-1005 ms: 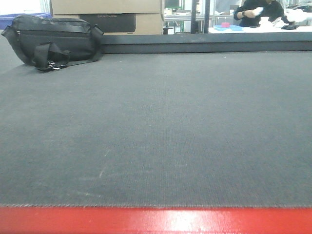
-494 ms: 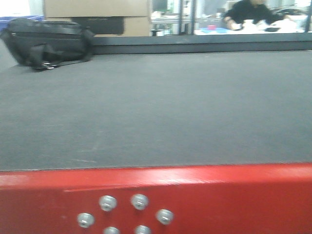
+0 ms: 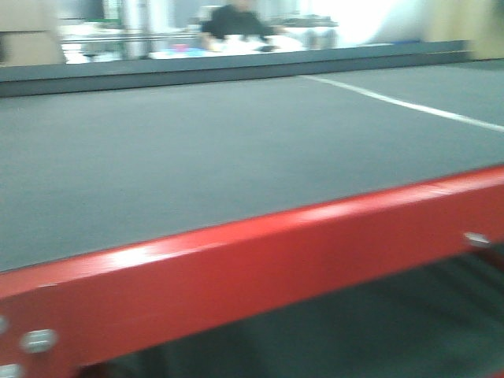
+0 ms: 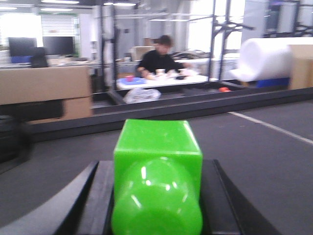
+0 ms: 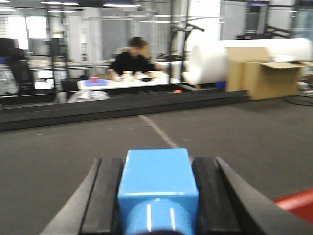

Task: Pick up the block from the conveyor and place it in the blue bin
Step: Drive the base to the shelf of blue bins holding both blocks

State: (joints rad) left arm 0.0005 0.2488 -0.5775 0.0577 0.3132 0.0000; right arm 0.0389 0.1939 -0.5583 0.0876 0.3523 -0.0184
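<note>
The conveyor [image 3: 197, 157] is a wide dark grey belt with a glossy red frame edge [image 3: 276, 260] slanting across the blurred front view. In the left wrist view my left gripper [image 4: 157, 166] is shut on a green block [image 4: 156, 147], black fingers [image 4: 100, 196] pressed against both its sides, above the belt [image 4: 264, 147]. My right gripper [image 5: 157, 161] is shut on a blue block [image 5: 157, 181] in the same way over the belt [image 5: 49, 147]. No gripper shows in the front view. The blue bin is out of view.
A white line [image 3: 409, 102] crosses the belt at the right. Beyond the belt's far rail a person [image 3: 232, 20] sits at a table. A big white roll [image 4: 264, 58] and an open cardboard box [image 5: 264, 73] stand at the far right, brown boxes [image 4: 44, 88] at the far left.
The front view has swung right and pulled back: the black bag has left the view, the red frame now runs slanted, and the white line has come into view.
</note>
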